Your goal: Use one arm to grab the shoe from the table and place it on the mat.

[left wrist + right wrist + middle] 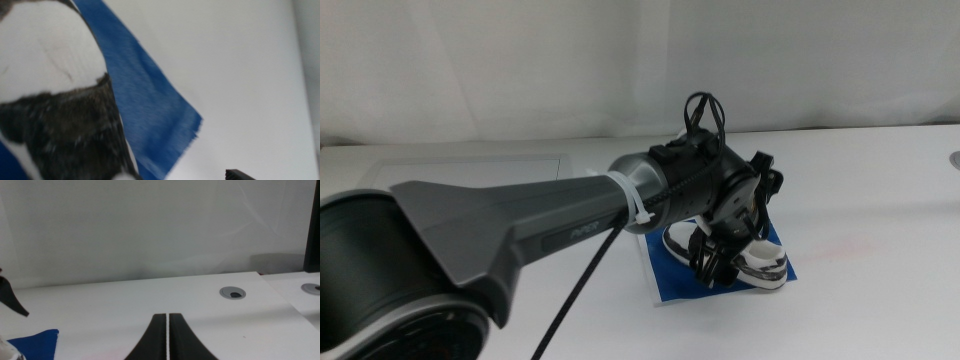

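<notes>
The shoe [762, 263], white with black panels, lies on the dark blue mat [670, 277] right of the table's [880, 220] middle. The left arm [520, 235] reaches in from the left. Its gripper [718, 262] hangs right over the shoe's middle, with the jaws down around it. In the left wrist view the shoe [50, 85] fills one side over the mat [150, 115]. One jaw's fingertip [242, 175] shows apart from the shoe, so the jaws stand open. The right gripper [167, 332] is shut and empty, off to the side, and out of the middle view.
A grey-framed white panel [470, 165] is set into the table at the back left. A round grommet hole [232, 293] sits in the table ahead of the right gripper, and the mat's corner [35, 341] shows there too. A white backdrop closes the far side.
</notes>
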